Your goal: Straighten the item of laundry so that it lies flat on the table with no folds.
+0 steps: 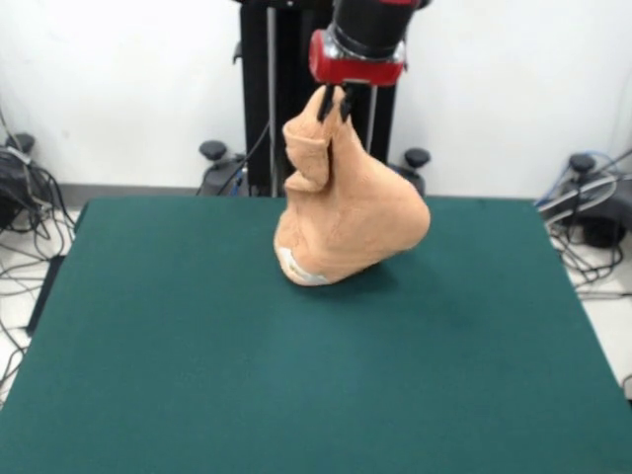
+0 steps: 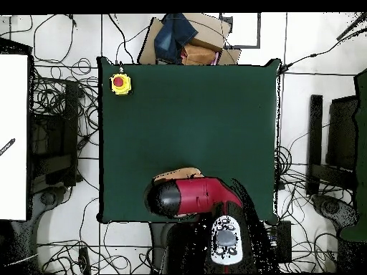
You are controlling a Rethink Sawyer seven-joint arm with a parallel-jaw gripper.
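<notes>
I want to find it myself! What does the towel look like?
Find the big green table. Above its far side hangs the red and black claw, pinching a fuzzy orange towel by one end. It is the only soft thing there, bunched up, with a white label near the bottom.

The red and black arm comes down from above, its red wrist collar sitting directly over the pincer [image 1: 333, 107], whose dark fingers [image 1: 345, 107] point down at a slight tilt and are pinched tight on the top of the tan-orange towel [image 1: 355, 222]. The towel hangs bunched beneath, its lower end resting on the green worktop [image 1: 197, 336]. From overhead the red arm [image 2: 193, 197] reaches in from the base side, its black end cap lying over the worktop's edge nearest the base and hiding the pincer beneath it.
</notes>
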